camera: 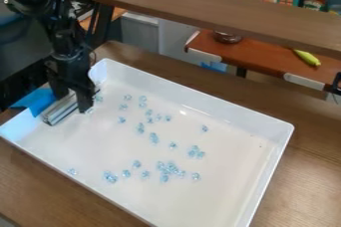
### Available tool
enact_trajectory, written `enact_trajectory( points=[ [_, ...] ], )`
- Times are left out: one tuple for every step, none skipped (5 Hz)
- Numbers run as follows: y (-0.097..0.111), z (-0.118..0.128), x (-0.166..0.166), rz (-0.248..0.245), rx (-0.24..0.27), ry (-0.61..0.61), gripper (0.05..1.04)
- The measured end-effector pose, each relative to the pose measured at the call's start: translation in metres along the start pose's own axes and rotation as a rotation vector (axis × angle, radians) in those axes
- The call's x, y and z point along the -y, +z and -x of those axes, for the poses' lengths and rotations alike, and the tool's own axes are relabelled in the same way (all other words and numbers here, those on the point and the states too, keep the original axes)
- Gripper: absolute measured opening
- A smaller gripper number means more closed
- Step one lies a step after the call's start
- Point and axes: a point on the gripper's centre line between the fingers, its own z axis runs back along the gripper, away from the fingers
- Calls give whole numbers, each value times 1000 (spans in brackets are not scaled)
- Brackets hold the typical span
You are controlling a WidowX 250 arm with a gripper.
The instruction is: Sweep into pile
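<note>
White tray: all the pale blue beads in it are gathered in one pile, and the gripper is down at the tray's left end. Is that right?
Not quite. The camera view shows the pale blue beads scattered over the white tray, some single, some in small clusters. The gripper is down at the tray's left end.

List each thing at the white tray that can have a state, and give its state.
White tray: open, beads inside.
Clear bluish beads: scattered, some clustered, not one pile.
Metallic bar: gripped, at the tray's corner.
Gripper: closed on the bar.
Blue piece: sticking out past the rim.
</note>
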Motion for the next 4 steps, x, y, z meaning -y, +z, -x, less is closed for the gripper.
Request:
enact_trajectory(
  points=[
    [-1, 3, 2, -1, -28, 8, 692],
    [1, 1, 10, 16, -48, 11, 394],
    [1, -6, 20, 59, -81, 49, 342],
    [4, -10, 38, 92, -105, 60, 342]
  ],
)
